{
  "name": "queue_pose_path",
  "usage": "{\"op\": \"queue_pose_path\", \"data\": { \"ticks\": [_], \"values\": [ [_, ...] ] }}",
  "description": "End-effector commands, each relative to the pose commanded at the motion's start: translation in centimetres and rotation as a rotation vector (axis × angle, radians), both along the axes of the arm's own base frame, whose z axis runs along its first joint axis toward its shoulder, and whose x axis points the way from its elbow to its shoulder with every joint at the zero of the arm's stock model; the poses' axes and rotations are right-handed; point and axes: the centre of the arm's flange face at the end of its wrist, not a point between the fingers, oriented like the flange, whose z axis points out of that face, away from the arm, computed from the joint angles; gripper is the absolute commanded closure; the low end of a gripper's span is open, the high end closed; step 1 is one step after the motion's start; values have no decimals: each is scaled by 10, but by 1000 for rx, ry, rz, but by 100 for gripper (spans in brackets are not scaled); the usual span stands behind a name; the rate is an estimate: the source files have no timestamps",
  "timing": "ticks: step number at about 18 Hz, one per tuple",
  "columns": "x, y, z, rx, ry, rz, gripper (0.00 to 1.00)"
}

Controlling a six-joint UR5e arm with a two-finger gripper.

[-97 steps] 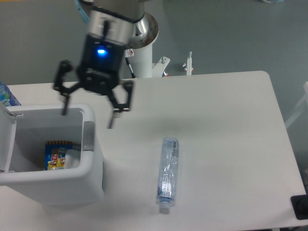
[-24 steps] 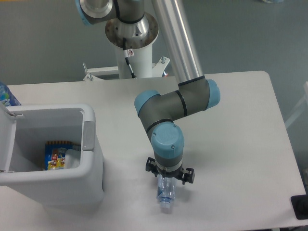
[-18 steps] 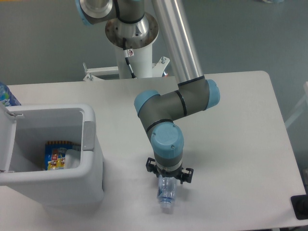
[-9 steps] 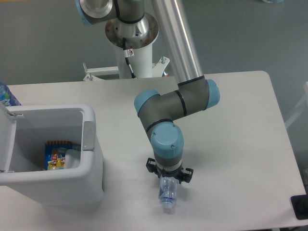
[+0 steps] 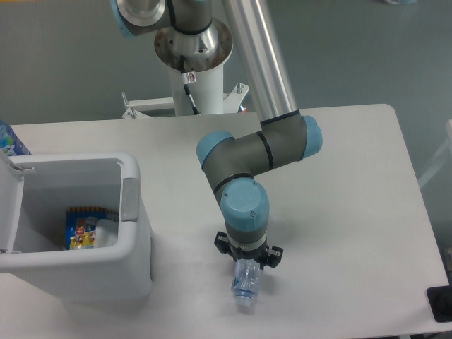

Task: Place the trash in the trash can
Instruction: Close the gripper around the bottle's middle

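The clear bluish bottle (image 5: 245, 282) lies on the white table, its cap end pointing toward the front edge. My gripper (image 5: 247, 259) points straight down over the bottle's middle. The blue wrist hides the fingers, and only the black knuckles show on either side, drawn in close against the bottle. The white trash can (image 5: 106, 272) stands at the left with its lid (image 5: 7, 212) swung open. Inside it a pale crumpled wrapper (image 5: 107, 232) lies beside a blue-and-yellow snack packet (image 5: 81, 229).
A bottle with a blue label (image 5: 8, 141) peeks in at the far left edge behind the can. The arm's white base column (image 5: 201, 85) stands behind the table's back edge. A black object (image 5: 441, 304) sits at the front right corner.
The arm came from above the trash can down onto the bottle. Over the last second the gripper's black knuckles drew slightly inward around the bottle, and the arm has barely moved.
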Motion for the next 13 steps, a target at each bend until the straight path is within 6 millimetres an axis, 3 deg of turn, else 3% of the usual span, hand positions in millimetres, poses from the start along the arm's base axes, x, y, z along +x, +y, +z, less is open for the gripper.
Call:
{"op": "queue_pose_path", "data": {
  "ticks": [10, 13],
  "values": [
    [1, 0, 6, 8, 4, -11, 45],
    [2, 0, 19, 24, 12, -11, 45]
  ]
}}
